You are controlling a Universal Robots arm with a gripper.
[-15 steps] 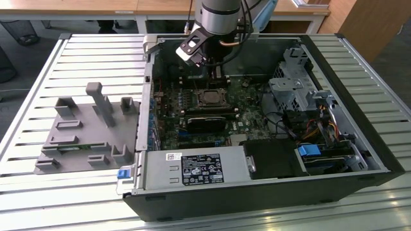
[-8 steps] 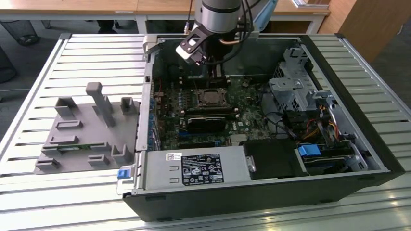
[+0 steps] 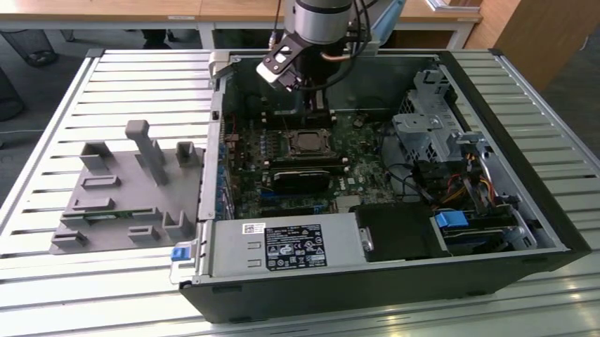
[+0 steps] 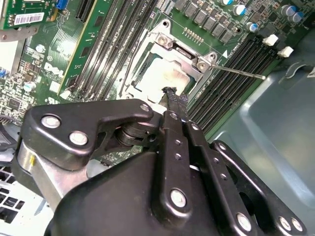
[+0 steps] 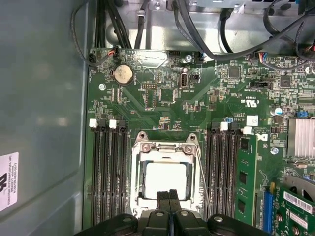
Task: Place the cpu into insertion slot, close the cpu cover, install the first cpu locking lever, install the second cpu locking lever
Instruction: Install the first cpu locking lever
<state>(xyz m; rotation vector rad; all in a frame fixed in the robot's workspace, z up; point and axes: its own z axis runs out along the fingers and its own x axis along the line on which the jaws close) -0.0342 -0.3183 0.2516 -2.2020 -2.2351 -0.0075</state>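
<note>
My gripper (image 5: 169, 194) is closed, its fingers pressed together with nothing between them, and the tips hang just over one edge of the insertion slot (image 3: 308, 142). The cpu (image 5: 166, 178) lies in that slot, its pale metal top showing through the window of the cpu cover (image 5: 147, 147), which lies flat over it. A thin locking lever (image 5: 202, 182) runs beside the cover. A white sticker (image 5: 7, 180) with black print sits on the grey case wall, and a black printed label (image 3: 294, 247) covers the power supply.
</note>
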